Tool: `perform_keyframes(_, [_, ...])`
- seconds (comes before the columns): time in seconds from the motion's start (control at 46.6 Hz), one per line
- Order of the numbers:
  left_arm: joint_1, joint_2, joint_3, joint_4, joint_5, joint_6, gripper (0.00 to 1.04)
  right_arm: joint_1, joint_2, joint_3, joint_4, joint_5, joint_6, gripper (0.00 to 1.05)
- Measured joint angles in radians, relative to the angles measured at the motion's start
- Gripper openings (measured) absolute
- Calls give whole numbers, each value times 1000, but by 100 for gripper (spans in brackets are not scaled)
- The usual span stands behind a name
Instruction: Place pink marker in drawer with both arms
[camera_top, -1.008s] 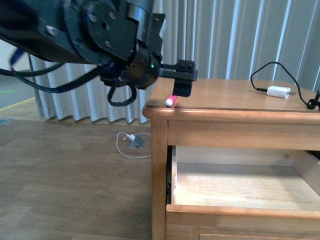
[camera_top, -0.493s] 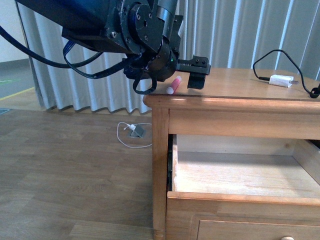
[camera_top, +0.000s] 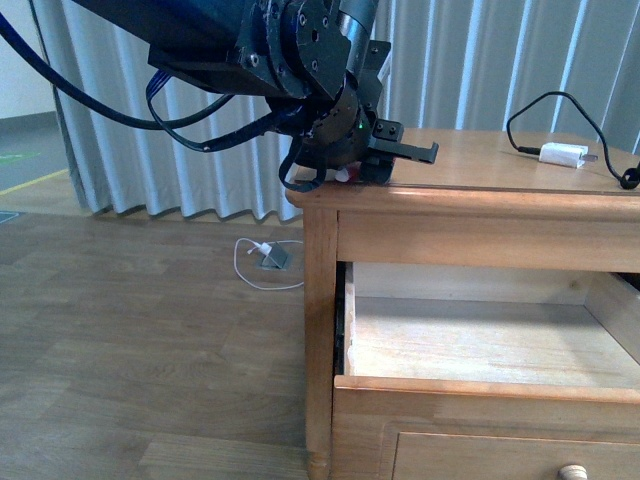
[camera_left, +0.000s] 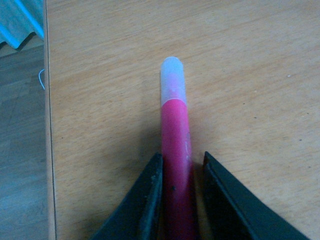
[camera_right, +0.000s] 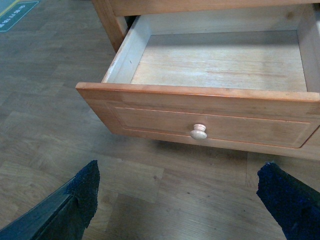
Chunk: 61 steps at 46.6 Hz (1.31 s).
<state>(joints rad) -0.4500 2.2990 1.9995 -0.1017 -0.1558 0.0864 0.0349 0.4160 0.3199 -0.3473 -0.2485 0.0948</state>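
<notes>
– Two fingers of the left gripper (camera_left: 178, 200) flank the pink marker (camera_left: 175, 125). Is it clamped?
– No. One finger (camera_left: 150, 195) touches the barrel, and a dark sliver shows beside the other. The marker lies flat on the dresser top (camera_left: 250, 75), its white end pointing away from the gripper's wrist.
– And the right gripper (camera_right: 182, 207)?
– Spread wide, gripping nothing, above the wood floor (camera_right: 50, 125). The drawer (camera_right: 200, 117) stands pulled out just ahead of it, with the knob (camera_right: 198, 132) facing its fingertips.

the left gripper (camera_left: 181, 159) has lowered and now straddles the pink marker (camera_left: 175, 125).
</notes>
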Motion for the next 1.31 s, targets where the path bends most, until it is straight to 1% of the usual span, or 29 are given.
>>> perform_keyframes(0.064, [3, -13, -22, 14, 10, 8, 19, 0, 0, 0, 0, 0, 0, 96])
perform_keyframes(0.107, [5, -21, -39, 29, 27, 11, 16, 0, 0, 0, 0, 0, 0, 96])
perform_keyframes(0.193, [11, -50, -89, 66, 69, 27, 15, 0, 0, 0, 0, 0, 0, 96])
perform_keyframes(0.257, [16, -95, -174, 131, 155, 54, 15, 0, 0, 0, 0, 0, 0, 96])
perform_keyframes(0.279, [16, -102, -186, 140, 168, 59, 15, 0, 0, 0, 0, 0, 0, 96])
perform_keyframes(0.386, [17, -174, -308, 223, 294, 98, 15, 0, 0, 0, 0, 0, 0, 96])
perform_keyframes(0.451, [11, -239, -401, 285, 393, 119, 15, 0, 0, 0, 0, 0, 0, 96])
perform_keyframes(0.515, [3, -302, -472, 315, 475, 126, 15, 0, 0, 0, 0, 0, 0, 96])
perform_keyframes(0.644, [-24, -462, -620, 320, 602, 184, 15, 0, 0, 0, 0, 0, 0, 96])
perform_keyframes(0.751, [-43, -502, -693, 330, 621, 222, 15, 0, 0, 0, 0, 0, 0, 96])
perform_keyframes(0.858, [-54, -467, -735, 367, 599, 225, 15, 0, 0, 0, 0, 0, 0, 96])
perform_keyframes(0.923, [-60, -428, -738, 394, 571, 222, 15, 0, 0, 0, 0, 0, 0, 96])
perform_keyframes(1.03, [-68, -367, -737, 431, 550, 201, 15, 0, 0, 0, 0, 0, 0, 96])
perform_keyframes(1.159, [-77, -306, -723, 440, 530, 187, 15, 0, 0, 0, 0, 0, 0, 96])
perform_keyframes(1.223, [-82, -274, -701, 444, 501, 177, 15, 0, 0, 0, 0, 0, 0, 96])
perform_keyframes(1.266, [-83, -263, -692, 444, 492, 171, 17, 0, 0, 0, 0, 0, 0, 96])
perform_keyframes(1.309, [-85, -254, -686, 448, 480, 169, 24, 0, 0, 0, 0, 0, 0, 96])
